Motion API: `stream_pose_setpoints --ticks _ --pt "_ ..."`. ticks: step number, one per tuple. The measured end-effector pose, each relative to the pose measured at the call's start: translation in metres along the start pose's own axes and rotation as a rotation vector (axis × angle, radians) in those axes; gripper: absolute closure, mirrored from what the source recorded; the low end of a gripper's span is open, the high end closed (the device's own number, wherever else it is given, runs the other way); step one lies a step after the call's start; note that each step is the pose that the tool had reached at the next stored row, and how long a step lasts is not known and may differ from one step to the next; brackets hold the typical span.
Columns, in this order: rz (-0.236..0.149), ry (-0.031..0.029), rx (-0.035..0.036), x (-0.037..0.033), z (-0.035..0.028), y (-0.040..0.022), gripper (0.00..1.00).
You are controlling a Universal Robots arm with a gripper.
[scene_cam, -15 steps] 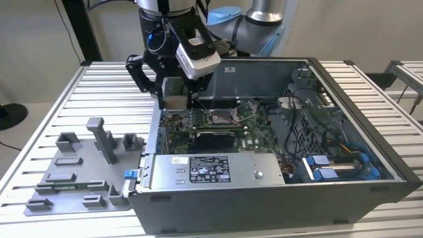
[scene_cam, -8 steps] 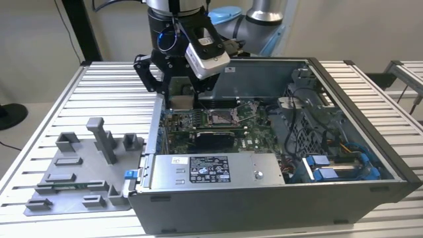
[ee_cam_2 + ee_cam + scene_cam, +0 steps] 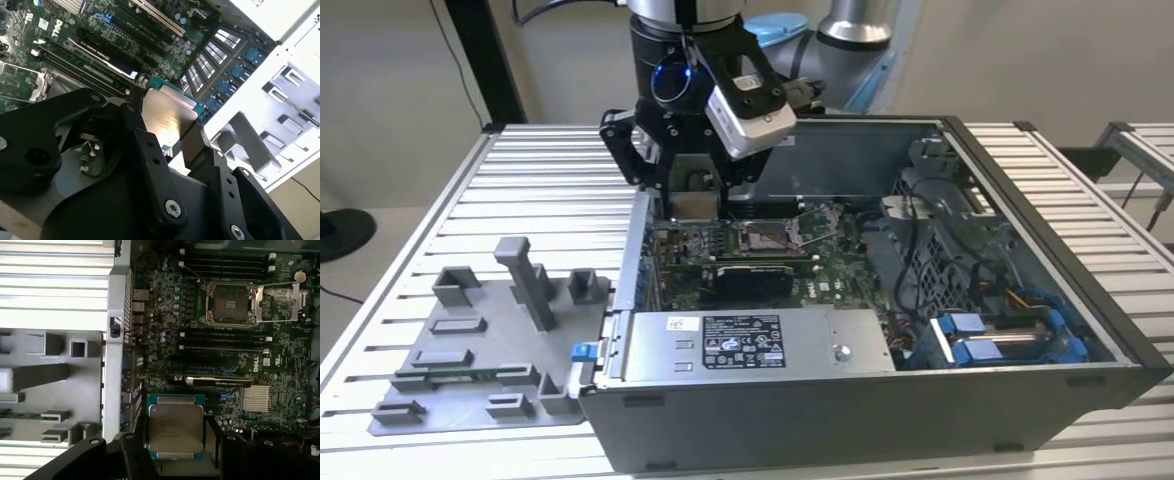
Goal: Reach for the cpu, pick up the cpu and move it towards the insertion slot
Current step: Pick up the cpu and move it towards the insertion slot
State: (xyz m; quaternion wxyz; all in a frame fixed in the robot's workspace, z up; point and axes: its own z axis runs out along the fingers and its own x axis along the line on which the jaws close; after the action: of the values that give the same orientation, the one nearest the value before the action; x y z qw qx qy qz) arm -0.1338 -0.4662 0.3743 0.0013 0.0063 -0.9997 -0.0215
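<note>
Bench (image 3: 427, 290): ribbed metal slats, silvery, running under everything, with a pale wall behind.
PC case (image 3: 881, 410): big grey tower lying on its side with the panel off, so you look straight down onto the green motherboard (image 3: 834, 270). Power supply box (image 3: 747, 345) sits along the near edge, blue drive bits (image 3: 994, 345) toward the exterior view's right.
Fixture plate (image 3: 467, 370): grey plastic tray with little blocks and posts, lying on the slats just beside the case on the exterior view's left.
Arm (image 3: 687, 60): black wrist hanging over the far corner of the case on the exterior view's left side, camera box strapped to it.
Pincer (image 3: 175, 460): black fingers (image 3: 155, 165) closed onto the cpu (image 3: 176, 426) from two opposite edges, and it's got a firm hold from what I can see in both wrist views.
Cpu: pale silvery top, green rim, held flat and up in the air above the board's expansion slot area, not touching anything below.
Insertion slot (image 3: 231, 303): shiny metal frame, dark centre, its hinged lid flipped open to one side. It's well apart from the chip, with the memory slots (image 3: 220, 340) lying between them in the first wrist view.
</note>
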Motion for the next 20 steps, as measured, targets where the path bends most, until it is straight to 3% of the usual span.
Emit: stream_pose_setpoints --ticks 6,20 --pt "0.000 0.0000 0.0000 -0.0088 0.0000 0.0006 1.00" --pt "0.000 0.0000 0.0000 -0.0392 0.0000 0.0007 1.00"
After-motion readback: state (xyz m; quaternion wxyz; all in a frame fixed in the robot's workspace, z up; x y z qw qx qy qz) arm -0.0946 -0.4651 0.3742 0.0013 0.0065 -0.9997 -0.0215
